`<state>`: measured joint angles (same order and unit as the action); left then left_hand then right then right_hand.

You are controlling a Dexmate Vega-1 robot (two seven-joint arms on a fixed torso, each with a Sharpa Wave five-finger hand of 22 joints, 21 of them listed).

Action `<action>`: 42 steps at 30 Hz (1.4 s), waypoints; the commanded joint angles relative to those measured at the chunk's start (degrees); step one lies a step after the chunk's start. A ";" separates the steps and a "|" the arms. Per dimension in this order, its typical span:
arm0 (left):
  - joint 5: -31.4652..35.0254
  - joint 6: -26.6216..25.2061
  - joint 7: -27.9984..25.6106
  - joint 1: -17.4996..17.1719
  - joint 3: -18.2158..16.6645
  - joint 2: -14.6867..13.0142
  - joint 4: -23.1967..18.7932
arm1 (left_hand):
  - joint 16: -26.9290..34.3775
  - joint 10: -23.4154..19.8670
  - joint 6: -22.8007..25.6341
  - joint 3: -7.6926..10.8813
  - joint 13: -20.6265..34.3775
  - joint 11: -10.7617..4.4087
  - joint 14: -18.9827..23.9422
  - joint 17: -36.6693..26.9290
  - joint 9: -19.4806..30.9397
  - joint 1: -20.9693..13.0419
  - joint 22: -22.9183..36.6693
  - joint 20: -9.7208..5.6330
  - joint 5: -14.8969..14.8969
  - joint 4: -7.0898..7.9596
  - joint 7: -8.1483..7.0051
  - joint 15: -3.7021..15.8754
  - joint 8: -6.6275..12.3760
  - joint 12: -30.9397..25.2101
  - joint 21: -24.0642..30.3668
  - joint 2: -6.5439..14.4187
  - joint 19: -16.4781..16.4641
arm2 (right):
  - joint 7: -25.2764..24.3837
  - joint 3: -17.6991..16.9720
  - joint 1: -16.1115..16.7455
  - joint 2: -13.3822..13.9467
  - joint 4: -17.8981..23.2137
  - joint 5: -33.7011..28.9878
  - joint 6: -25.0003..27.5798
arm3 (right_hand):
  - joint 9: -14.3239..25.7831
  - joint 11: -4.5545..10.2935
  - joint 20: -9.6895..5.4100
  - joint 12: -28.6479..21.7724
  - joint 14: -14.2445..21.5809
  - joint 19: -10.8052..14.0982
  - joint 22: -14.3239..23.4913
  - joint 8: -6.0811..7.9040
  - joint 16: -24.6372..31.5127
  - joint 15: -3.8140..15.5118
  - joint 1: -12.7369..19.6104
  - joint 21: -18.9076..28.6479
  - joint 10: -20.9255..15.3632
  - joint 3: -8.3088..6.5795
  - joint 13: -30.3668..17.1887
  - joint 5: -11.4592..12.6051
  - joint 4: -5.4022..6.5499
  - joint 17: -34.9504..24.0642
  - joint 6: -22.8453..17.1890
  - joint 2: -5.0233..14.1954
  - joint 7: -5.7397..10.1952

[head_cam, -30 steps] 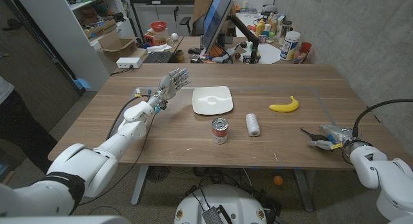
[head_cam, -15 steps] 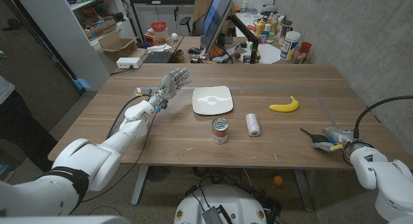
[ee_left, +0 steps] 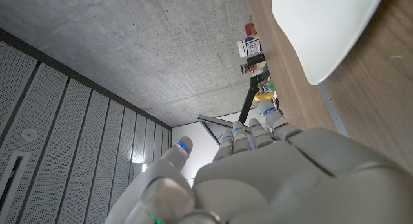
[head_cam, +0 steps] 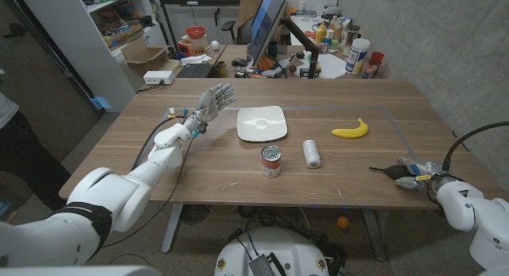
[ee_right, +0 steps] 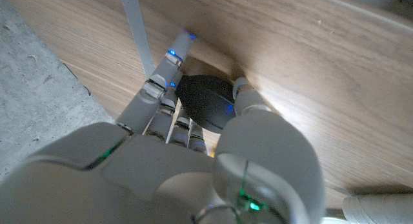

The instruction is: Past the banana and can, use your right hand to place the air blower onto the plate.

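The air blower, a black bulb with a thin nozzle pointing left, lies low over the table near its right front edge. My right hand is closing around it; in the right wrist view the bulb sits between the fingers and thumb of that hand. The white square plate lies at the table's middle, far side. The yellow banana lies between the blower and the plate, and the red-labelled can stands in front of the plate. My left hand is raised left of the plate, fingers apart, holding nothing; the plate's edge shows beyond it.
A white spool stands right of the can. A monitor, bottles and boxes crowd the desk behind the table. A person's dark trousers show at the far left.
My right hand at the air blower has slid slightly toward the table's front right edge. The left arm has not moved.
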<state>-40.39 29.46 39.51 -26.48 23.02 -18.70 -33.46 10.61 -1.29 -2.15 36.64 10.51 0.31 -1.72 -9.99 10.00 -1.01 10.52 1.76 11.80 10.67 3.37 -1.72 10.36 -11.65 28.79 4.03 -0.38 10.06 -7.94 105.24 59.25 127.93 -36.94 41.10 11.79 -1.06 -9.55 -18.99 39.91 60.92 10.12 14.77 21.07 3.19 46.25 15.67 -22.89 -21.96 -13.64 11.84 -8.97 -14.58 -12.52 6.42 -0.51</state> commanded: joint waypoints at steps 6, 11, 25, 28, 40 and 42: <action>0.54 1.10 1.29 2.51 -0.23 1.37 5.44 | 0.15 -0.35 0.16 -0.26 0.11 0.01 0.36 -0.33 0.11 0.40 0.32 0.16 0.38 -0.10 0.00 -0.14 0.10 0.05 -0.34 5.67 -0.36 | -14.31 2.65 0.74 -0.71 -1.04 -2.37 -2.08 | 6.82 1.33 -1.28 -17.07 23.22 9.98 1.72 12.52 7.70 8.96 -4.15 6.42 -21.92 6.06 -9.64 2.54 7.79 -11.61 -27.71 3.14 2.69; 0.56 1.53 1.70 3.22 -0.53 1.79 6.99 | 0.15 -0.39 0.15 -0.29 0.11 -0.06 0.37 -0.33 0.11 0.40 0.32 0.15 0.38 -0.10 -0.05 -0.13 0.09 0.04 -0.36 5.66 -0.36 | -16.91 3.51 0.55 -0.40 -1.41 -3.61 -2.25 | 8.71 1.90 -0.60 -21.02 28.40 10.61 3.98 15.60 9.96 9.15 -4.30 8.92 -26.12 6.22 -12.74 3.66 9.14 -15.69 -32.38 3.82 2.62; 1.28 1.27 2.05 5.32 -1.03 2.93 11.06 | 0.14 -0.42 0.17 -0.38 0.12 0.06 0.35 -0.32 0.11 0.40 0.32 0.15 0.40 -0.12 -0.05 -0.13 0.11 0.03 -0.40 5.63 -0.45 | -14.77 4.04 -0.99 2.48 -0.55 -4.04 -0.53 | 10.58 2.27 -1.43 -22.97 28.49 9.83 5.50 16.85 10.00 9.27 -0.25 10.59 -24.96 4.79 -15.96 4.44 6.78 -19.09 -31.84 2.91 2.95; 1.44 1.06 1.93 5.57 -1.18 3.06 11.49 | 0.15 -0.42 0.14 -0.40 0.12 0.08 0.36 -0.32 0.11 0.41 0.33 0.14 0.40 -0.12 -0.05 -0.14 0.10 0.03 -0.42 5.63 -0.45 | -13.87 4.21 -1.72 3.04 -0.14 -4.12 0.39 | 10.72 1.97 -1.43 -23.20 28.34 9.67 5.39 16.91 9.85 9.22 -0.02 10.66 -24.69 4.85 -16.43 4.45 6.65 -19.55 -31.68 2.72 2.97; 1.91 0.15 1.31 5.94 -2.01 3.14 12.38 | 0.15 -0.41 0.21 -0.48 0.12 0.07 0.38 -0.32 0.11 0.42 0.33 0.12 0.42 -0.11 -0.05 -0.13 0.13 0.04 -0.46 5.64 -0.49 | -11.52 5.44 -4.47 7.31 0.94 -6.70 0.81 | 10.54 2.89 -1.92 -23.30 25.41 8.42 4.76 16.14 7.72 9.18 0.88 10.80 -21.73 5.21 -18.21 4.61 6.15 -21.10 -29.59 1.93 3.48; 2.03 0.14 1.20 5.89 -2.09 3.12 12.41 | 0.16 -0.45 0.19 -0.50 0.12 0.09 0.39 -0.32 0.11 0.42 0.33 0.15 0.43 -0.11 -0.03 -0.12 0.12 0.02 -0.47 5.63 -0.49 | -11.38 5.61 -4.73 8.27 0.98 -7.44 0.40 | 10.48 3.00 -2.11 -23.07 24.67 7.91 4.60 16.00 7.10 9.28 1.24 10.71 -21.13 5.16 -18.20 4.70 5.93 -21.24 -29.26 1.88 3.74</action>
<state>-38.87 30.37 41.25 -20.99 21.56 -15.79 -22.10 10.61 -1.29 -2.15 36.42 10.51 0.31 -1.72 -9.98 10.00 -1.01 10.52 1.76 11.80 10.44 3.37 -1.72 10.36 -11.65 28.37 4.03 -0.38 -3.11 -3.52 102.76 63.80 128.08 -41.90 41.32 22.31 1.90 -11.61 -42.16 65.35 69.60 14.78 31.10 28.73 12.40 46.52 26.29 -44.69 -16.77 -31.68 15.93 -2.53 -35.47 -40.64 8.44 1.56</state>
